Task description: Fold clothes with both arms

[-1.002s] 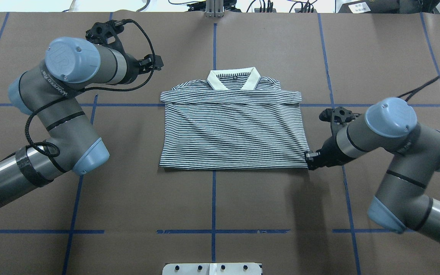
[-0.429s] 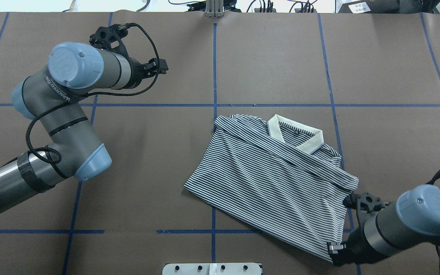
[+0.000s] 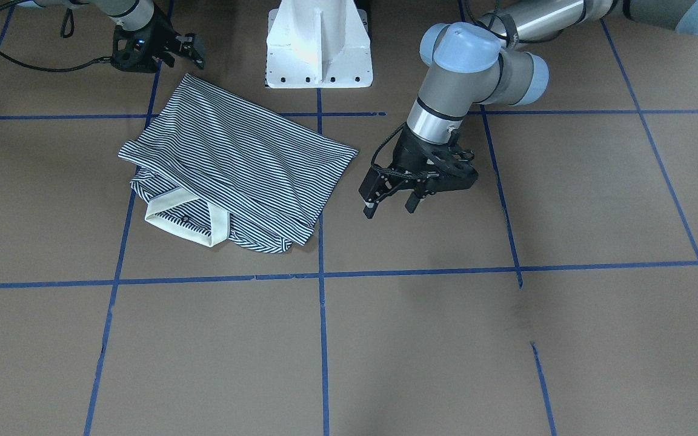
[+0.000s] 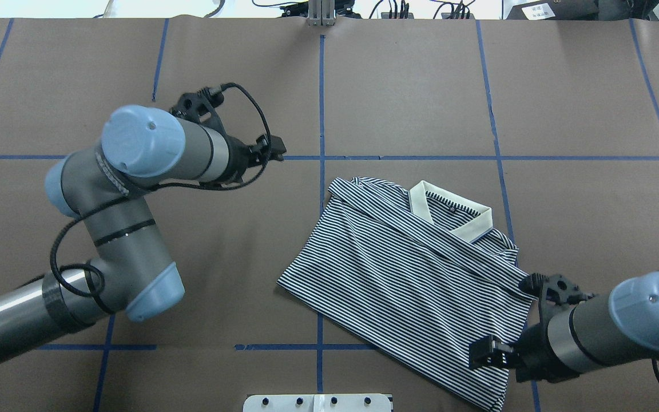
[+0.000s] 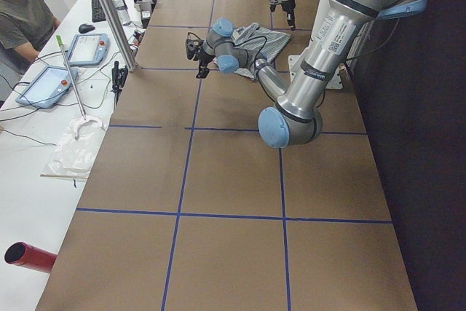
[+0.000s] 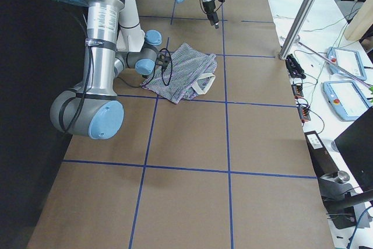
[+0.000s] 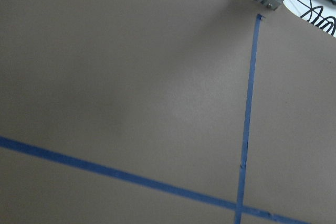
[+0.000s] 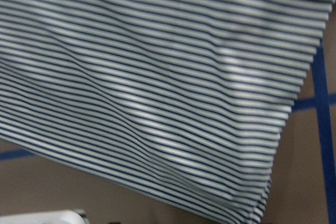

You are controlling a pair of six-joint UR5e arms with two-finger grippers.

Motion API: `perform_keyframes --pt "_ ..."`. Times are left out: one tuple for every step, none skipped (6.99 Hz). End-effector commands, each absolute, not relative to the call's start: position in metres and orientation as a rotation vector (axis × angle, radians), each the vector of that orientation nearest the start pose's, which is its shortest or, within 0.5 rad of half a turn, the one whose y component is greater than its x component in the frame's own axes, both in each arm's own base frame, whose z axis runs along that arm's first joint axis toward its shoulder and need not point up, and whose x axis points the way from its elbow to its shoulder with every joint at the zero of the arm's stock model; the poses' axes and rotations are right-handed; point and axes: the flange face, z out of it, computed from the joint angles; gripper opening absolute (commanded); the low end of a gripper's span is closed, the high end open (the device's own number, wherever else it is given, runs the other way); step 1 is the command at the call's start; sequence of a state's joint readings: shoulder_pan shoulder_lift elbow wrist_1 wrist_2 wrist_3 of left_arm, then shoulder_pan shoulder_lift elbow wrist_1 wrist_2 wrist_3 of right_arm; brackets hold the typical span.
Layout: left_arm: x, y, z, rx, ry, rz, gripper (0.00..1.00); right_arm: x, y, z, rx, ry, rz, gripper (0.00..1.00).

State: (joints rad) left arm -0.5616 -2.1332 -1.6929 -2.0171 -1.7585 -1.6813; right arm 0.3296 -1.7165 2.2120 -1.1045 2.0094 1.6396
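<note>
Left gripper (image 3: pixel 390 209) wide; right gripper (image 3: pixel 184 56) seemingly parted (by polo shirt (image 3: pixel 234 157)); arm lettering (image 5: pixel 331 29) illegible.

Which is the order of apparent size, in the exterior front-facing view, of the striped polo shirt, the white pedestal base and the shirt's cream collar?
From largest to smallest:
1. polo shirt
2. white pedestal base
3. cream collar

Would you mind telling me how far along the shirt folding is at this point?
Done: the polo shirt lies folded into a compact rectangle, cream collar on top, though skewed to the grid lines. In hand: the right gripper looks open by its corner, holding nothing; the left gripper is open over bare table. Left: perhaps squaring the shirt, then withdrawing both arms.
</note>
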Motion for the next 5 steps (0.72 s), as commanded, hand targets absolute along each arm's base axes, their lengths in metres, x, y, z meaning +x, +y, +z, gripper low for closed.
perform_keyframes --pt "0.564 -0.363 0.229 -0.063 1.092 -0.552 0.93 -0.319 -0.295 0.348 -0.118 -1.062 0.227 1.0" --pt "0.58 -0.339 0.23 -0.093 1.031 -0.567 0.9 -0.321 -0.318 0.345 -0.093 -1.072 0.264 1.0" --pt "0.584 -0.334 0.231 -0.101 1.0 -0.571 0.89 -0.325 -0.326 0.345 -0.08 -1.075 0.273 1.0" --pt "0.583 -0.334 0.234 -0.101 0.982 -0.574 0.89 -0.327 -0.328 0.347 -0.078 -1.07 0.277 1.0" --pt "0.584 -0.332 0.236 -0.103 0.96 -0.575 0.88 -0.327 -0.329 0.349 -0.075 -1.067 0.281 1.0"
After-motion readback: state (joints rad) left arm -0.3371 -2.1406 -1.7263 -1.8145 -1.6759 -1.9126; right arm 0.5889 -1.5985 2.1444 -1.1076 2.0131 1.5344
